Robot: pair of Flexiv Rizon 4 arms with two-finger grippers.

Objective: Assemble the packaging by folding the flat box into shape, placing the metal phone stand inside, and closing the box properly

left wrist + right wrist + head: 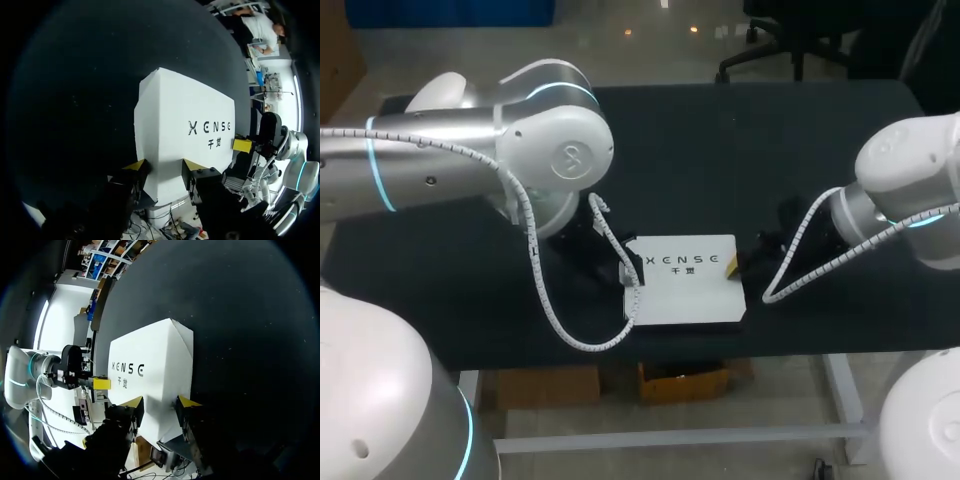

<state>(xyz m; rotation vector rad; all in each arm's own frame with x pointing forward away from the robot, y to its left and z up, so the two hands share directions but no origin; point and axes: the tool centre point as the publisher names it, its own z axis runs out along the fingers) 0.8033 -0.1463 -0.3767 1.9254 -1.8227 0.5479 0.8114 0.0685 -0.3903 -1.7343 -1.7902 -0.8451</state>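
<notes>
A closed white box (685, 283) with dark print on its lid lies flat near the front edge of the black table. My left gripper (628, 272) is at the box's left end. In the left wrist view, the left gripper (163, 167) has both yellow tips pressed against the sides of the box (180, 120). My right gripper (732, 266) is at the opposite end. The right wrist view shows the right gripper (160, 402) likewise shut across the end of the box (150, 370). No phone stand is visible.
The black table (770, 150) stretches open behind and to both sides of the box. Its front edge (680, 345) runs just in front of the box. My left arm's white cable (575, 340) loops low over the table by the box's front left corner.
</notes>
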